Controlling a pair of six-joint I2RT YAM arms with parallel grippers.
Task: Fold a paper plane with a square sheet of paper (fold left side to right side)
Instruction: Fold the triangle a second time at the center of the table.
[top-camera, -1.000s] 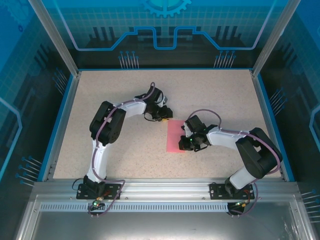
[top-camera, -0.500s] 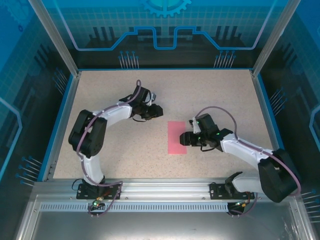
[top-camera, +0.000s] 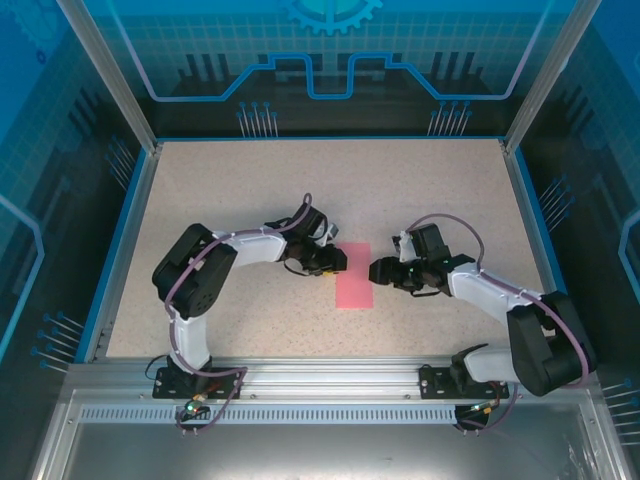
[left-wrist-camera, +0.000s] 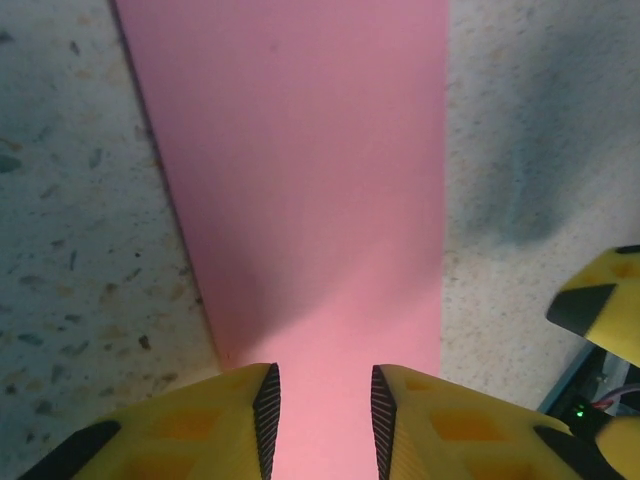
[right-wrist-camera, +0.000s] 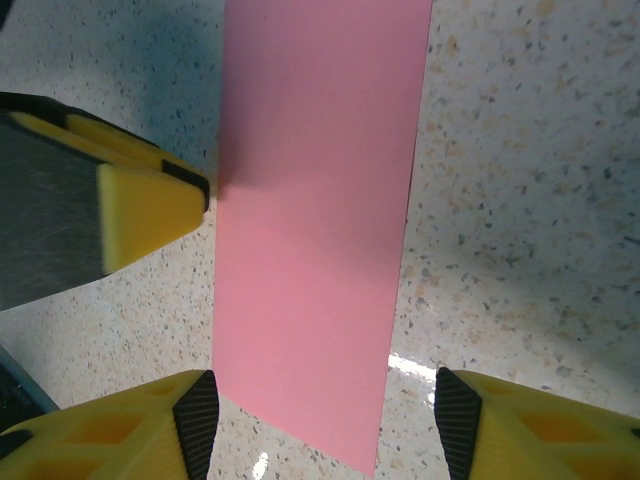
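The pink sheet of paper (top-camera: 354, 277) lies flat on the speckled table as a narrow strip, folded in half lengthwise. My left gripper (top-camera: 335, 260) sits at the strip's upper left edge, and in the left wrist view this gripper (left-wrist-camera: 322, 410) is open a little, with the pink paper (left-wrist-camera: 300, 180) lying under the gap. My right gripper (top-camera: 379, 270) is just right of the strip. In the right wrist view it (right-wrist-camera: 325, 420) stands wide open, the paper (right-wrist-camera: 315, 230) lying between and ahead of its fingers. Nothing is held.
The speckled table (top-camera: 250, 180) is bounded by blue walls on the left (top-camera: 120, 240) and right (top-camera: 535, 230). A yellow finger of the left gripper (right-wrist-camera: 150, 210) touches the strip's edge in the right wrist view. Both arms arch in from the near edge.
The left gripper swung away to the upper left, then came back to the strip's upper left edge. The right gripper drew off the strip's lower right and now sits beside it.
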